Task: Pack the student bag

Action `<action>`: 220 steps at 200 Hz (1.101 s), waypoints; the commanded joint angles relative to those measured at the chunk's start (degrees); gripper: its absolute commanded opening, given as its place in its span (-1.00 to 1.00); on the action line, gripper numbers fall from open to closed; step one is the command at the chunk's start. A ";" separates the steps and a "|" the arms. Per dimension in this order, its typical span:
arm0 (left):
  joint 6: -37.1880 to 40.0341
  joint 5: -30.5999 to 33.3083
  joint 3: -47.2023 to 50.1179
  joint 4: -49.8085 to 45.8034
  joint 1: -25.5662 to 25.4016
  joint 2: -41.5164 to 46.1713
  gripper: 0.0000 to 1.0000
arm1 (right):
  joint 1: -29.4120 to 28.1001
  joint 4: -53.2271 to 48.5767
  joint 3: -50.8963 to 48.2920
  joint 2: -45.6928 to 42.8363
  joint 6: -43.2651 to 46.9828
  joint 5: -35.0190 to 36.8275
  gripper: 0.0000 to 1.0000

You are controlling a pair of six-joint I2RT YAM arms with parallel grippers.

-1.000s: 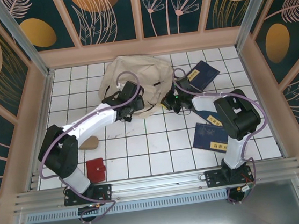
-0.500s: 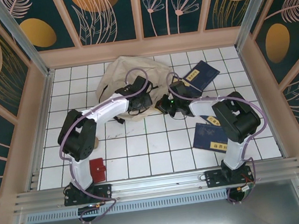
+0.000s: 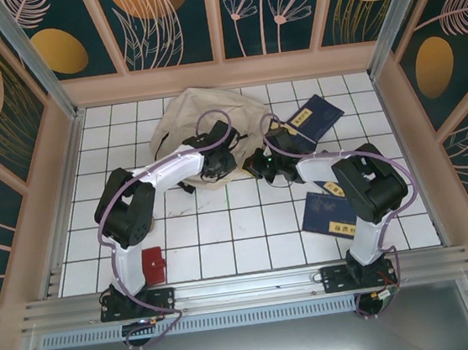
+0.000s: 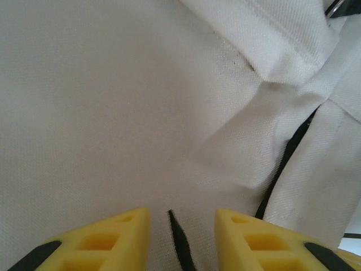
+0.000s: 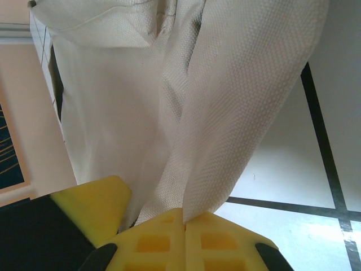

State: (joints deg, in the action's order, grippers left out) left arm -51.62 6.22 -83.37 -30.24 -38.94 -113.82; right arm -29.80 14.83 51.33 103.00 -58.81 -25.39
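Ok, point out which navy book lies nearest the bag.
The navy book at the back, just right of the student bag; the front book and the half-hidden book lie farther forward.

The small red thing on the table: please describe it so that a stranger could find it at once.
On the white tiled table, look at the near edge, close to the left arm's base. A small flat red square lies there. It is the only red thing: the books on the right are dark blue with yellow labels, and the bag at the back is big and beige.
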 commanded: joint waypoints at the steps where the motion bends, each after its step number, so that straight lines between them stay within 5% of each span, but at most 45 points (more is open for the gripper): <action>1: -0.15 -2.70 -1.31 0.10 0.25 -0.64 -0.44 | -0.69 1.43 0.10 -1.36 0.91 -0.10 -0.98; 37: -0.15 0.29 -0.70 0.68 0.24 1.55 -1.00 | -0.63 0.37 0.29 -1.53 1.06 0.87 -0.99; 92: -1.07 7.55 4.58 -1.35 0.23 9.67 -1.00 | -0.11 -6.09 0.28 -2.29 1.42 7.92 -1.00; 220: 1.31 23.94 12.01 -6.12 1.09 17.88 -1.00 | 4.84 -7.98 -1.14 -3.69 0.42 8.95 -1.00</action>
State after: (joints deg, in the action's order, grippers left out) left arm -52.51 22.26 -72.27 -31.64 -39.09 -98.83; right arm -28.38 11.66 51.33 101.80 -60.29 -22.06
